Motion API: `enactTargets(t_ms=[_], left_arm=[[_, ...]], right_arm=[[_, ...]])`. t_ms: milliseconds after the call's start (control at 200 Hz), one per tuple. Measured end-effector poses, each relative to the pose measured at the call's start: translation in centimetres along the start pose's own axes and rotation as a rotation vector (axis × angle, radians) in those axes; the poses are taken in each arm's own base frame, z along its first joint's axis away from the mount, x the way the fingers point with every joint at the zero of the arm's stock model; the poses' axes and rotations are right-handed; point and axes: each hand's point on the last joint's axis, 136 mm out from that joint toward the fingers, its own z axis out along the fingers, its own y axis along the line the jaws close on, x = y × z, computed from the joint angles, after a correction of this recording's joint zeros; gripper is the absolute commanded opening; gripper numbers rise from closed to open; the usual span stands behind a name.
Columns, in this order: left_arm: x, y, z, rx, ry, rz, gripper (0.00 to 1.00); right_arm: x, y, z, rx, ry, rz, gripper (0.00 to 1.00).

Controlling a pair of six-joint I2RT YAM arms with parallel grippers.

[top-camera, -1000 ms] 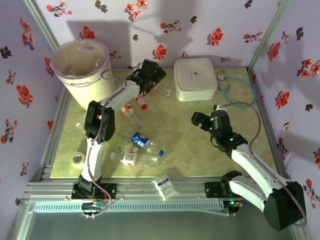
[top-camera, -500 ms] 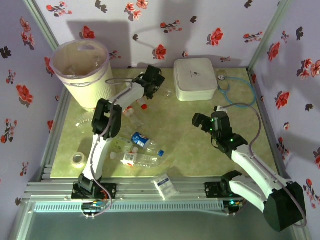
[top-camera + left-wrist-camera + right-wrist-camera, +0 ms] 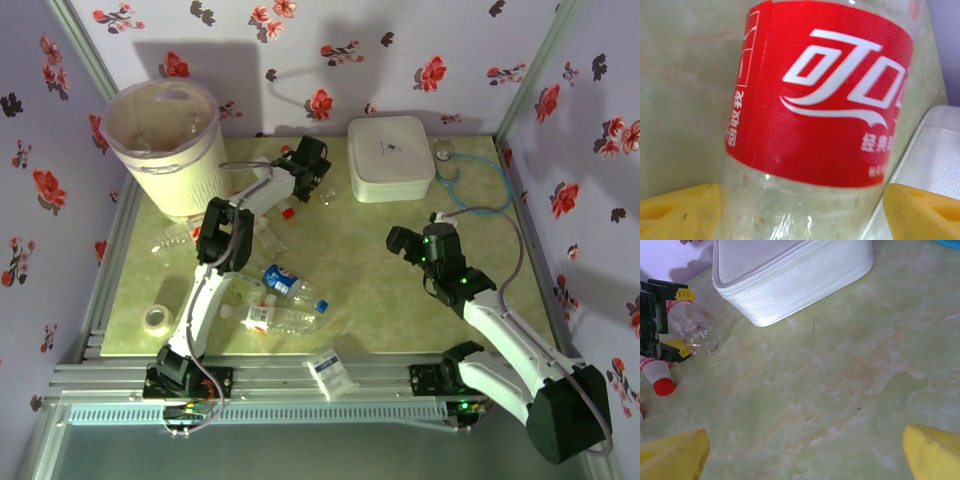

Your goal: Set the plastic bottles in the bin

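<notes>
My left fingers have come down toward the bench over the last second. They now sit either side of a red-labelled bottle, which lies on the bench just left of the white box (whether they already pinch it, I cannot tell). The reach looks finished, so I judge closing and carrying back binward comes next. On the box's near side, my right fingers hang spread and empty.
</notes>
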Motion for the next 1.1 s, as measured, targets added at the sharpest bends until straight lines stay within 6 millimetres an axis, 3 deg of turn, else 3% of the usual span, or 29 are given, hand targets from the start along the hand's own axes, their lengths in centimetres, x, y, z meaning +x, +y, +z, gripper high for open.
enactTargets(t_ms=[210,430,770,920,1100], left_arm=[[-0.1,0.3,0.2,-0.007,0.000,-0.005,0.62],[-0.2,0.1,0.3,0.003,-0.003,0.007,0.56],[0.2,-1.0,-0.6,0.025,-0.002,0.182,0.44],[0.4,-4.3,-3.8,0.100,-0.016,0.317,0.30],[-0.2,-10.8,-11.8,0.267,-0.075,0.482,0.14]], right_arm=[[0.3,-0.3,0.1,0.010,0.004,0.000,0.99],[0.5,-0.5,0.4,0.019,0.016,-0.002,0.99],[0.7,-1.1,0.8,0.043,0.024,0.030,0.99],[1.0,-1.5,1.2,0.060,0.038,0.052,0.99],[1.5,-1.8,1.8,0.077,0.058,0.076,0.99]])
